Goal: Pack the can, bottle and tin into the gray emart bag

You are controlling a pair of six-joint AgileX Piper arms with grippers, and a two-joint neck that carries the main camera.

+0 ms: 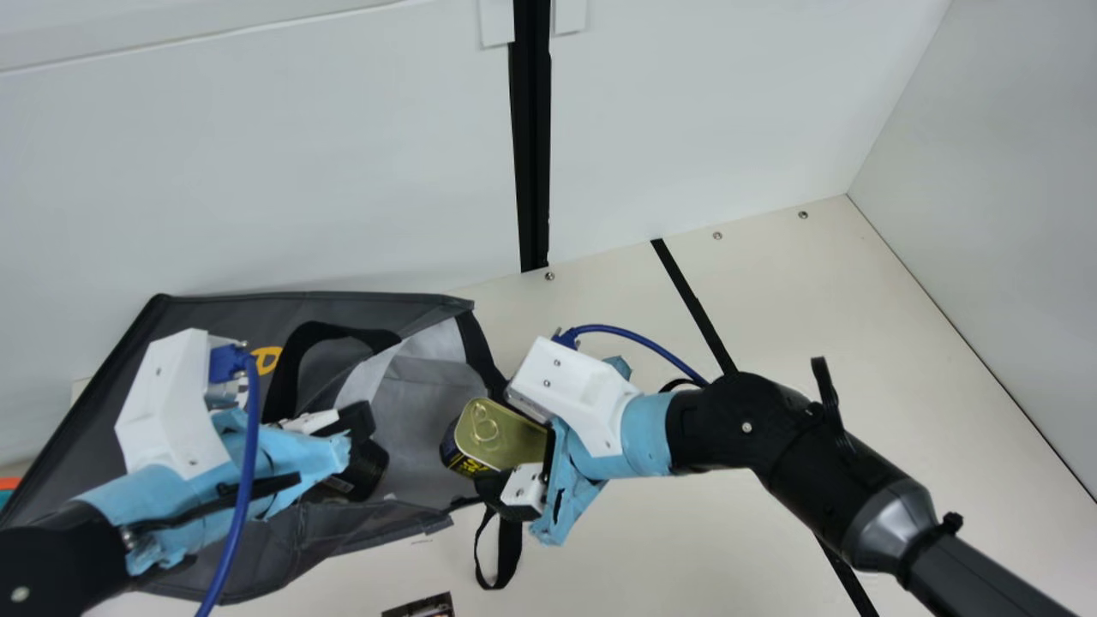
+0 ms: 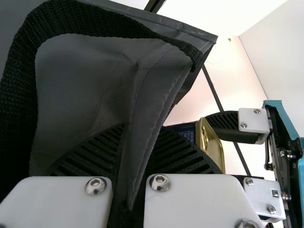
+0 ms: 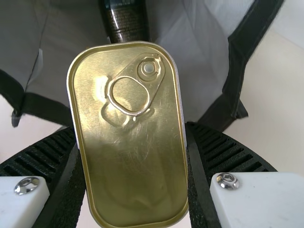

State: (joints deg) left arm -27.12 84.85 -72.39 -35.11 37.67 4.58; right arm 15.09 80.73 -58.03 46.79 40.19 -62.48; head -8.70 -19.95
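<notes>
In the main view my left gripper (image 1: 353, 424) is at the left rim of the gray bag's (image 1: 420, 398) mouth; the left wrist view has this gripper (image 2: 134, 147) shut on a fold of the bag's fabric (image 2: 151, 102). My right gripper (image 1: 504, 446) is at the mouth's right side, shut on the tin (image 1: 501, 434). From the right wrist, the gripper (image 3: 130, 137) clasps the tin (image 3: 135, 166) by its two long sides, its gold ring-pull face showing. Beyond the tin, a dark bottle (image 3: 127, 21) lies inside the bag, partly hidden by it.
The bag lies on its side along the back wall, with a black handle (image 1: 300, 343) on top and a strap loop (image 1: 510, 548) at the front. A dark printed item (image 1: 420, 607) is at the bottom edge.
</notes>
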